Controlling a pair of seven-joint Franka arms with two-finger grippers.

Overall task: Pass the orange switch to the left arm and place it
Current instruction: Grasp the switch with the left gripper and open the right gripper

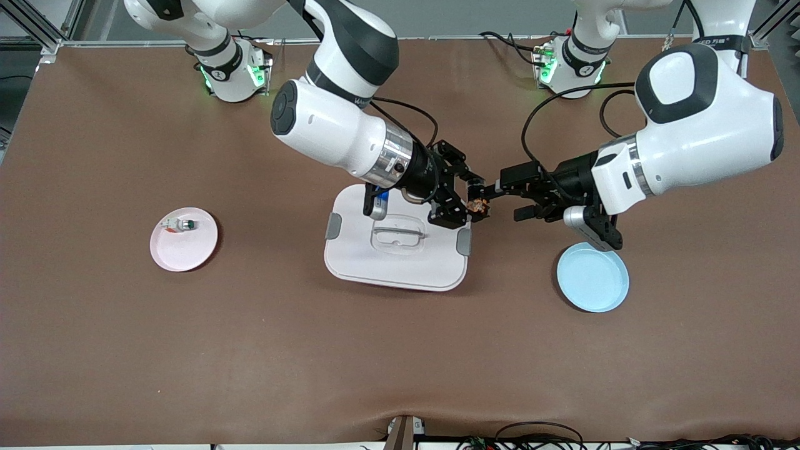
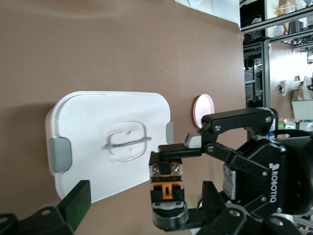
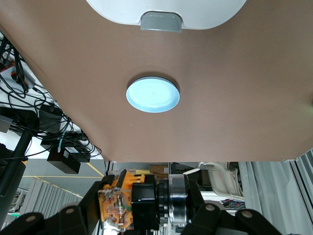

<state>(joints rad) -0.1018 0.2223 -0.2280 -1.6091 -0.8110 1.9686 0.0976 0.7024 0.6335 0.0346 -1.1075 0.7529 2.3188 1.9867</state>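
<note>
Front view: right gripper (image 1: 474, 203), reaching from the right arm's base, clenched on the orange switch (image 1: 479, 204) in the air over the edge of the box (image 1: 396, 261) at its left-arm end; left gripper (image 1: 507, 199) level with it, fingers spread wide to either side of the switch and not yet touching it. Pink plate (image 1: 184, 245) toward the right arm's end of the table, carrying only a small white part with a green cap (image 1: 178, 224); blue plate (image 1: 592, 277) toward the left arm's end, bare. Left wrist view: switch (image 2: 166, 192) shown side-on in the right gripper (image 2: 168, 196), between the spread fingers (image 2: 76, 201) of the left gripper, with the box (image 2: 98, 144) and pink plate (image 2: 203, 108) on the table below. Right wrist view: switch (image 3: 132, 201) pinched crosswise between that gripper's pads, blue plate (image 3: 152, 94) and one grey clip (image 3: 161, 22) of the box below. Judged progress: pickup and carry over the box done; handover poised but unmade; left to do, grasp by the left gripper, release by the right, presumably then placement on the blue plate.
</note>
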